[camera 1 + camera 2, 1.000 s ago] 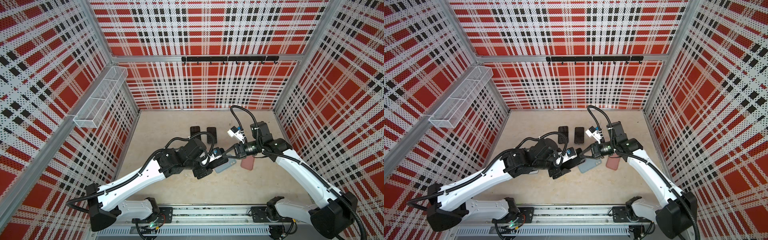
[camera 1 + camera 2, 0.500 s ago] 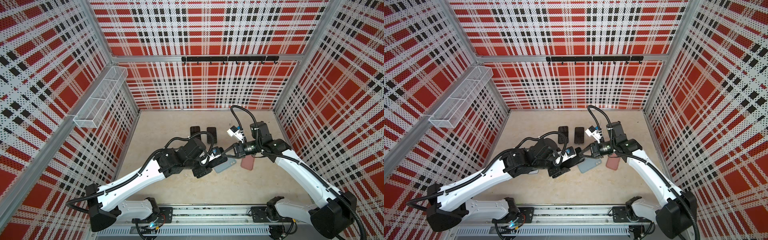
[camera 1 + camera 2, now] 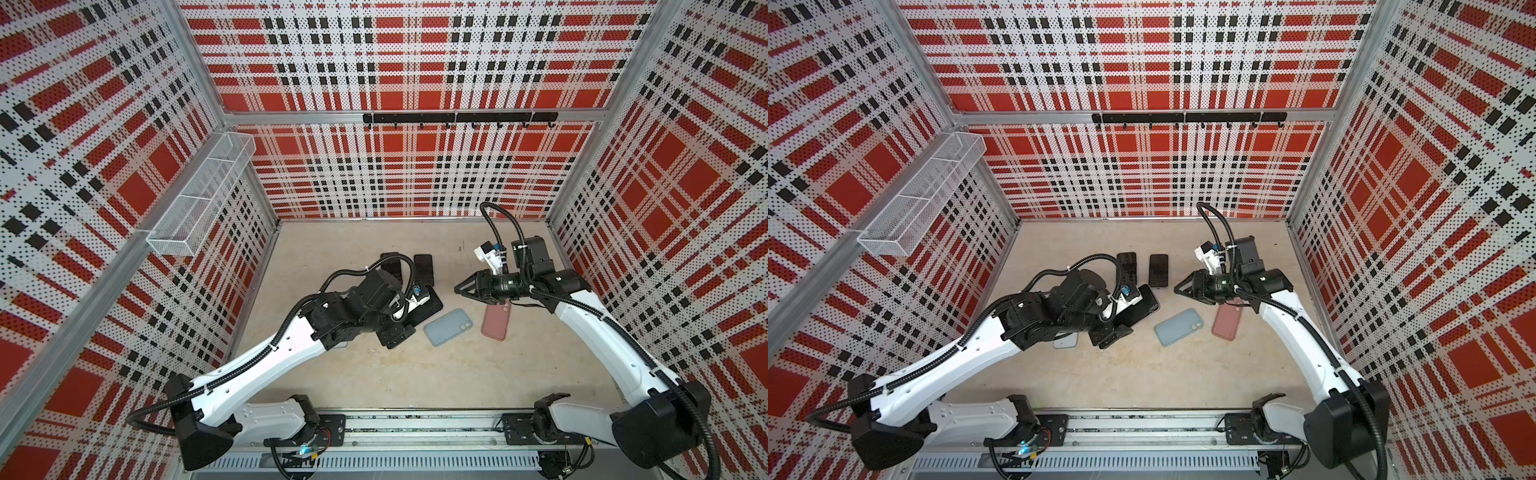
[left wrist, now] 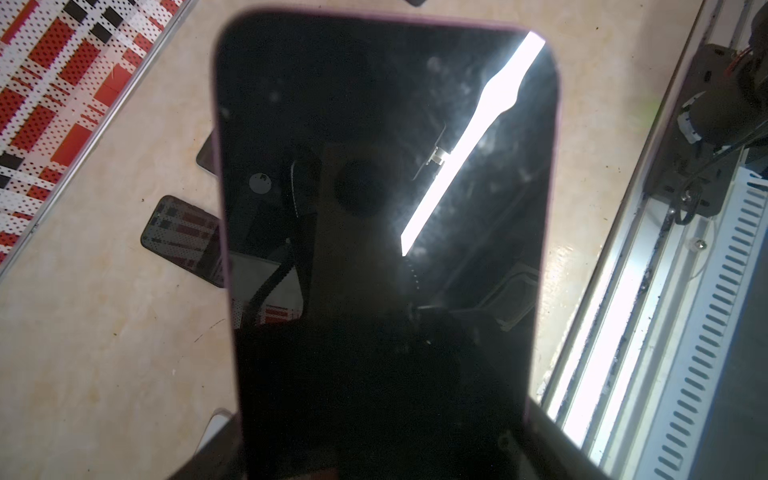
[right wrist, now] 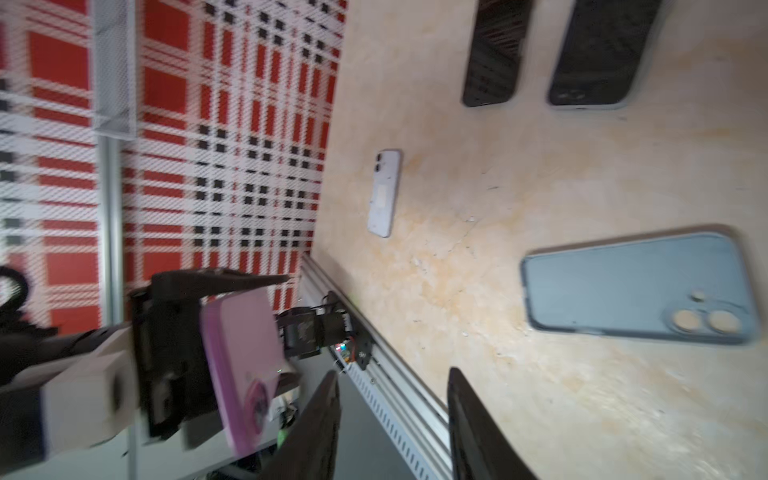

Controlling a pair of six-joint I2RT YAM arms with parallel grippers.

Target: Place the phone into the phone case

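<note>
Gripping the phone across its width, the left hand is clamped on it and holds it lifted off the surface, left of centre. Phone: black glossy screen with a bright light strip reflected in it. Its own body is pink-purple round the rim and back, with a round camera ring on the back. Blue-grey case lies flat mid-surface, salmon case just beside it toward the right edge. Right hand hovers near the salmon case's far end, jaws partly apart, empty.
</note>
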